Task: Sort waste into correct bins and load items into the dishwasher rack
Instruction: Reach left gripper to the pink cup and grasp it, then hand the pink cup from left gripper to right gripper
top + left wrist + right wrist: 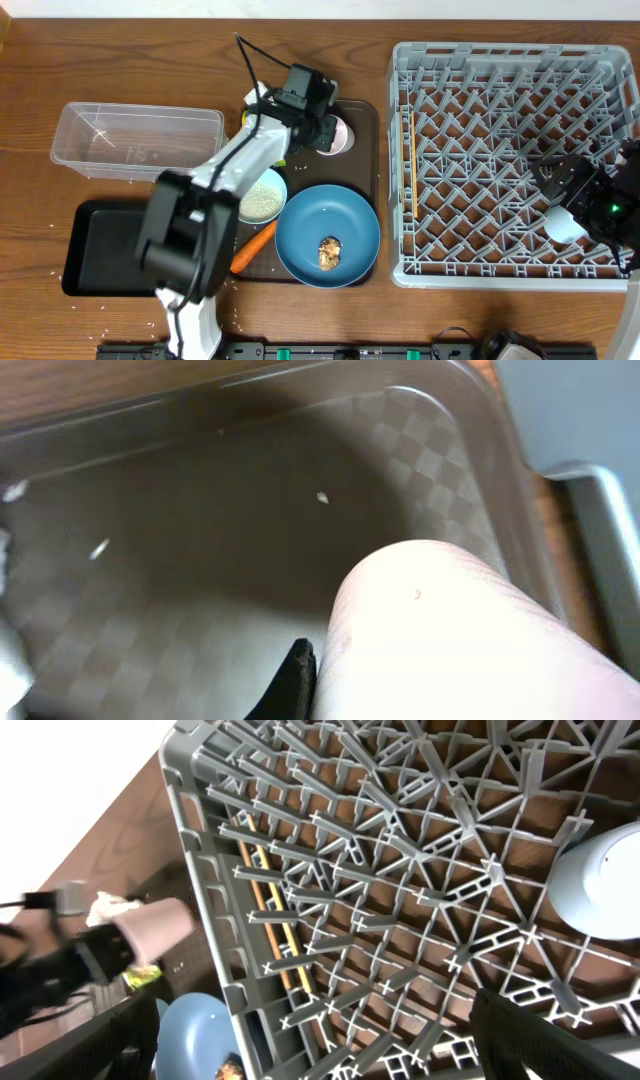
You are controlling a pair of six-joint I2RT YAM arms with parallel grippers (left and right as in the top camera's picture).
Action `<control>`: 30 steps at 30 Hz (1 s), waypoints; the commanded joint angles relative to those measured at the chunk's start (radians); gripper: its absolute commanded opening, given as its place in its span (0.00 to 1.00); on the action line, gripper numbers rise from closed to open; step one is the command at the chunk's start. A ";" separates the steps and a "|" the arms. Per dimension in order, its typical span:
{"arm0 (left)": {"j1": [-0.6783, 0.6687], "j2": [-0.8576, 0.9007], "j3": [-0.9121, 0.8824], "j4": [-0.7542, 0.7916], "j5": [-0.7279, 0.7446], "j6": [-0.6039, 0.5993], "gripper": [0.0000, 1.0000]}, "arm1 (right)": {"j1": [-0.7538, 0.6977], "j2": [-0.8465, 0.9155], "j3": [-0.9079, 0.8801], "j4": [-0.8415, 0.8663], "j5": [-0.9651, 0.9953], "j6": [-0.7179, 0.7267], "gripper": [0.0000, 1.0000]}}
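My left gripper (322,127) is shut on the small pink cup (338,135) at the back of the dark-brown serving tray (365,150). In the left wrist view the cup (450,640) fills the lower right of the frame, with one black finger (295,680) against it. My right gripper (598,200) is open and empty over the grey dishwasher rack (515,160), next to the light-blue cup (565,225) lying in the rack. The blue plate (350,225) carries a brown lump (329,252). The bowl (263,195) holds rice. The carrot (253,248) lies beside it. Paper (112,905) and the wrapper (140,977) show left of the cup.
The clear plastic box (135,140) stands at the back left, and the shallow black tray (100,245) is in front of it, partly under my left arm. Two thin wooden sticks lie along the rack's left side. Rice grains are scattered on the table.
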 commanded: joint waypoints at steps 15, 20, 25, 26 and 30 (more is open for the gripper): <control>0.251 -0.620 0.003 -0.273 0.884 0.018 0.06 | 0.287 -0.002 0.005 0.100 -0.641 -0.425 0.88; 0.307 -0.655 0.003 -0.272 1.207 0.016 0.06 | 0.476 -0.002 0.005 0.306 -0.779 -0.407 0.88; 0.302 -0.657 0.003 -0.272 1.337 -0.007 0.06 | 0.682 -0.002 0.005 0.521 -0.766 -0.341 0.89; 0.302 -0.657 0.003 -0.272 1.344 -0.014 0.06 | 0.718 -0.002 0.005 0.556 -0.747 -0.333 0.89; 0.299 -0.660 0.003 -0.273 1.344 -0.064 0.06 | 0.845 -0.001 0.005 0.659 -0.616 -0.308 0.94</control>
